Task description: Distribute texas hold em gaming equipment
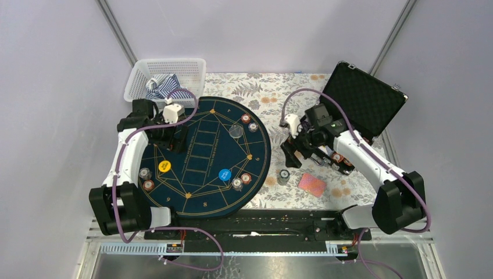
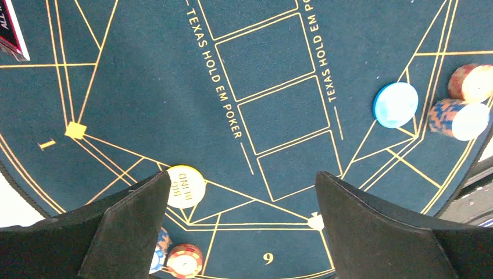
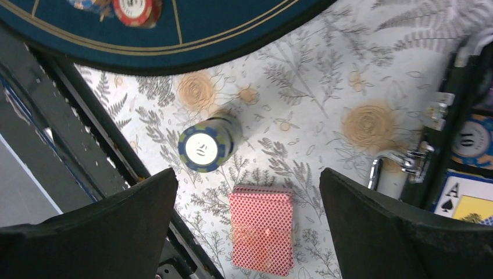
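Red-backed card deck [image 3: 261, 235]: flat on the floral cloth [image 3: 325, 75], under the gap of my right claw [image 3: 249, 180]. Jaws spread, nothing touched.
Chip stack [image 3: 204, 146]: near the deck, toward that claw's left finger.
Ace of spades [image 3: 465, 197]: in the case [image 3: 472, 64], seen only from the right wrist.
Yellow disc [image 2: 186, 186]: its BIG BLIND lettering reads only from the left wrist. It lies beside the left finger of my left claw [image 2: 241, 192], which is spread wide above the mat [image 2: 145, 87] and holds nothing.
Both arms: reached forward, wrists tipped down.

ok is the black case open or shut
Open: the case has its lid tilted back, and the top view shows the foam lining inside the lid.
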`<state>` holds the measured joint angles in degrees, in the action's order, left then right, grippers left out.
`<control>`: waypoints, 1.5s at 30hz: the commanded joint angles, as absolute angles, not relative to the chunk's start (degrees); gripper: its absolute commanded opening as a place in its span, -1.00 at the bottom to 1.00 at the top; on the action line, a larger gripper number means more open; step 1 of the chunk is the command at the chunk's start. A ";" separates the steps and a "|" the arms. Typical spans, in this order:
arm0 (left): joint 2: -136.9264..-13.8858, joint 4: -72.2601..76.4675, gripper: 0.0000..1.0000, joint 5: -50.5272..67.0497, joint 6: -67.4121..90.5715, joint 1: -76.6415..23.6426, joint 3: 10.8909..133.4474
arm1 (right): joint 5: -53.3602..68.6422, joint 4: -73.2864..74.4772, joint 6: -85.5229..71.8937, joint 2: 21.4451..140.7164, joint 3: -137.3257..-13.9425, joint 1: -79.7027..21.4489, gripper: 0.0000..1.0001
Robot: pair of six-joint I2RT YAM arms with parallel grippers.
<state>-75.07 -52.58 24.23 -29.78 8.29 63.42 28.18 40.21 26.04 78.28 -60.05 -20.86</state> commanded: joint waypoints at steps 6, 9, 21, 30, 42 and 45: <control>-73.67 -48.48 0.97 26.94 -22.85 7.39 64.71 | 19.70 39.73 28.61 78.99 -54.89 -32.63 0.99; -73.81 -48.34 0.97 26.90 -22.47 7.11 64.75 | 18.64 38.61 28.24 80.27 -54.01 -34.94 0.99; -73.65 -42.71 0.97 17.98 -16.90 7.03 64.05 | 14.23 31.36 27.72 86.07 -49.86 -41.47 0.99; -73.68 -42.43 0.98 19.13 -16.77 7.07 63.68 | 7.67 25.94 27.64 89.18 -48.43 -44.00 0.91; -73.74 -42.44 0.97 19.21 -17.37 7.01 63.33 | 6.89 26.18 27.40 91.07 -49.17 -44.49 0.05; -73.73 -42.44 0.97 19.42 -17.38 6.97 63.32 | 7.62 27.50 27.17 90.55 -49.90 -44.65 -0.26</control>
